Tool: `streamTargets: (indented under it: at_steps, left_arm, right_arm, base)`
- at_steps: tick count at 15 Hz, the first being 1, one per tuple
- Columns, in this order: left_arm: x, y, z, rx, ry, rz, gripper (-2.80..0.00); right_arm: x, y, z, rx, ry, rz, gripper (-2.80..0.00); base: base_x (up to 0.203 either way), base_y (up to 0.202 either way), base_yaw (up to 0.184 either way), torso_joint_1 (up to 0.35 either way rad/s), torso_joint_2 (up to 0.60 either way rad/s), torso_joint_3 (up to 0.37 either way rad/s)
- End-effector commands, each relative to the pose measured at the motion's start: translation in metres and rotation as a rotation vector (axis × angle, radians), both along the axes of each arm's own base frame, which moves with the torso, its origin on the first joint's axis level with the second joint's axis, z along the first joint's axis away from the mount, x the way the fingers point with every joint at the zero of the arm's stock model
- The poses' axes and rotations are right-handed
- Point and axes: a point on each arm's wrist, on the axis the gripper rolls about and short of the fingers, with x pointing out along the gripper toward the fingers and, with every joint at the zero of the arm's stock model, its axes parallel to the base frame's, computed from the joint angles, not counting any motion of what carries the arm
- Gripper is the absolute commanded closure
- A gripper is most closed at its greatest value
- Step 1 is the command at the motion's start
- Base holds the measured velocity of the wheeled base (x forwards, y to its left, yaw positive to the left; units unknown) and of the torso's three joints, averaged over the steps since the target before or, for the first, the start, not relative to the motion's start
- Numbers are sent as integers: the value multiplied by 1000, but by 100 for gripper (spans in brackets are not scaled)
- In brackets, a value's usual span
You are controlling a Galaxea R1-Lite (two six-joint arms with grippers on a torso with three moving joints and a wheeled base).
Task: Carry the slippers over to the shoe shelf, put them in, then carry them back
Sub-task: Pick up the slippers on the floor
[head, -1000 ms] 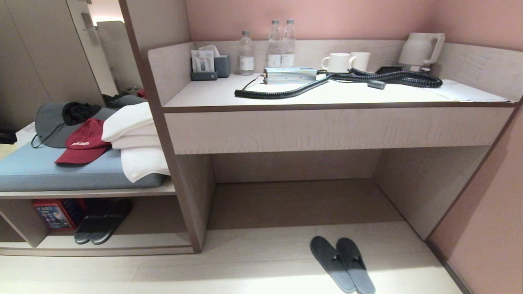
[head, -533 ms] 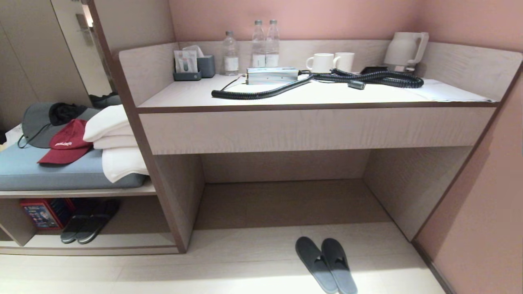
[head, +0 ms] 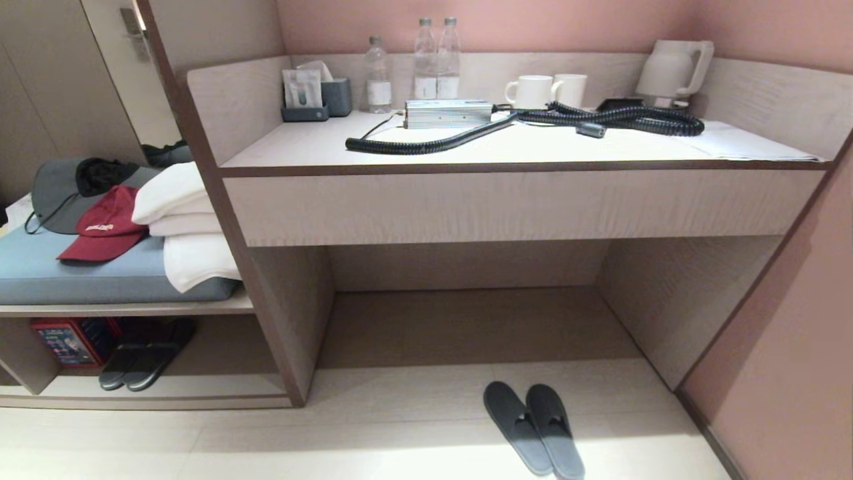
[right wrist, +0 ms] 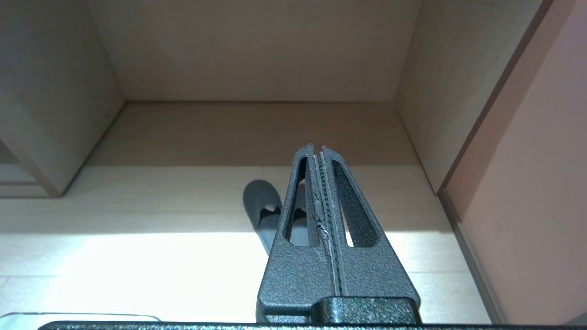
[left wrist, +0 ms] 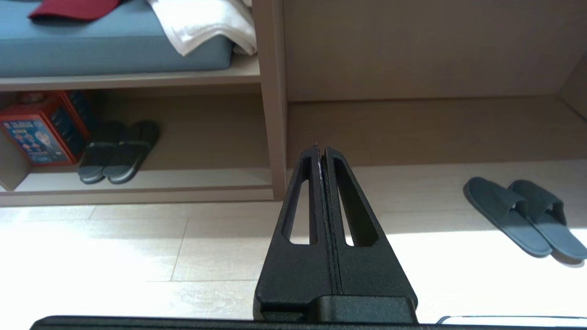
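Nearest to me, both arms are parked low and neither shows in the head view. I see the left gripper (left wrist: 321,149) in its wrist view with its fingers (left wrist: 302,201) pressed flat together, nothing between them, over the pale floor (head: 373,440). The right gripper (right wrist: 316,149) reads the same: fingers closed tip to tip, holding nothing.

The slippers (head: 533,427) lie side by side on the floor, touching along their inner edges, toes toward the desk recess (head: 480,320), just outside its opening. In the right wrist view one toe shows just behind the closed fingers, the rest hidden.

Farther left, the shoe shelf (head: 173,387) sits low beside the upright divider (head: 293,320). On its base plank I see a darker pair (head: 143,353) lying close together, and a red box (head: 66,341) just beside them at the left end. The slippers are well apart from this shelf.

Above the shelf, a blue cushion (head: 80,277) carries folded white towels (head: 186,227), a red cap (head: 103,227) and a grey hat (head: 60,193).

Farthest, the desk top (head: 320,150) holds a coiled black cable (head: 466,137), a silver box (head: 446,113), three bottles (head: 430,60), two mugs (head: 546,91) and a kettle (head: 673,70).
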Motion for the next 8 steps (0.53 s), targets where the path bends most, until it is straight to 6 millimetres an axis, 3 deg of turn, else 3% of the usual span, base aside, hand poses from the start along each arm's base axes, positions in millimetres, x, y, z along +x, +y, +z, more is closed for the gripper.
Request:
streamTargets:
  at_steps: [1,8]
  left_arm:
    - [0,0,0,-1,2,0,0]
    - [0,0,0,-4,1,0,0]
  right_arm:
    - [0,0,0,0,0,0,0]
    - [0,0,0,0,0,0,0]
  base:
    - [0,0,0,4,1,-183]
    - [0,0,0,3,3,-198]
